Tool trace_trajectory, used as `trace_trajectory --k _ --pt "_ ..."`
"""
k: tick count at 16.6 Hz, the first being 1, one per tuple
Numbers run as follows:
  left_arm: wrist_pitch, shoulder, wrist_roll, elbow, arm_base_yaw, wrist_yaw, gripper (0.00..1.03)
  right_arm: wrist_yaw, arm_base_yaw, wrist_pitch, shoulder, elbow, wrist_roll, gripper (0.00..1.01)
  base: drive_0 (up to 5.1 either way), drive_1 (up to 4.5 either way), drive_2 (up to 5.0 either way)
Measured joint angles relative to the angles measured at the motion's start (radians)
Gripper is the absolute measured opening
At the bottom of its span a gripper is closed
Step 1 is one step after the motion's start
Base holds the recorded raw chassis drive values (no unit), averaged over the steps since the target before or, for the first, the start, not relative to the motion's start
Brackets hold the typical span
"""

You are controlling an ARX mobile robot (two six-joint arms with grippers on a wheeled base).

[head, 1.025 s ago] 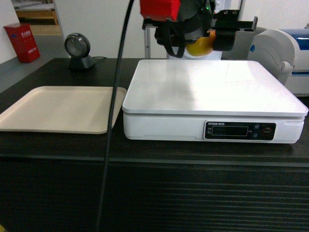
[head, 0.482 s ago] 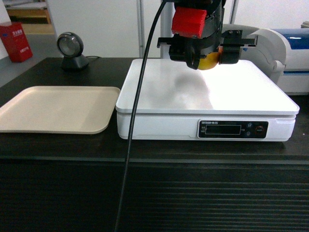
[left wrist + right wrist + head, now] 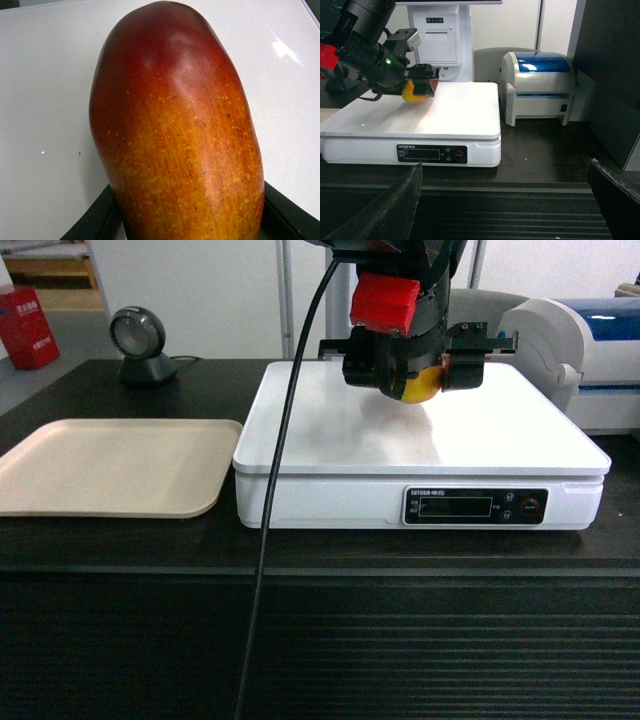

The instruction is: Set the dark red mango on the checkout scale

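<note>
Head view: left gripper (image 3: 418,375) clamps the mango (image 3: 422,386) between its fingers, just above the scale (image 3: 420,430). Risk: let go from there, the rounded fruit may roll. Right gripper (image 3: 505,200) spread wide, empty.

On the checkout (image 3: 120,545) before you, the scale (image 3: 330,445) stands right of centre, with the tray (image 3: 100,465) lying just beside it at its 9 o'clock. The scanner (image 3: 138,345) stands behind the tray, at 11 o'clock from the scale. The printer (image 3: 575,350) sits at the scale's 2 o'clock. The left gripper (image 3: 420,375) holds the dark red mango (image 3: 422,388) over the scale's rear half.
</note>
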Motion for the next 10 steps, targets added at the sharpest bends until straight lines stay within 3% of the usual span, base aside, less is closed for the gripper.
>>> trace_trajectory --k 4,5,7,10 --pt "-0.01 0.001 -0.015 -0.002 0.0 0.012 0.57 0.0 0.0 0.0 0.0 0.0 0.0 0.98 0.0 0.0 0.0" --pt "-0.016 0.002 -0.018 -0.002 0.0 0.013 0.66 0.0 0.0 0.0 0.0 0.0 0.0 0.98 0.0 0.0 0.0" --pt "0.004 0.005 -0.018 -0.01 0.0 0.035 0.97 0.0 0.0 0.0 0.0 0.0 0.0 0.98 0.0 0.0 0.0" --pt "0.021 0.004 -0.011 -0.034 0.0 0.026 0.98 0.0 0.0 0.0 0.0 0.0 0.0 0.98 0.0 0.0 0.0"
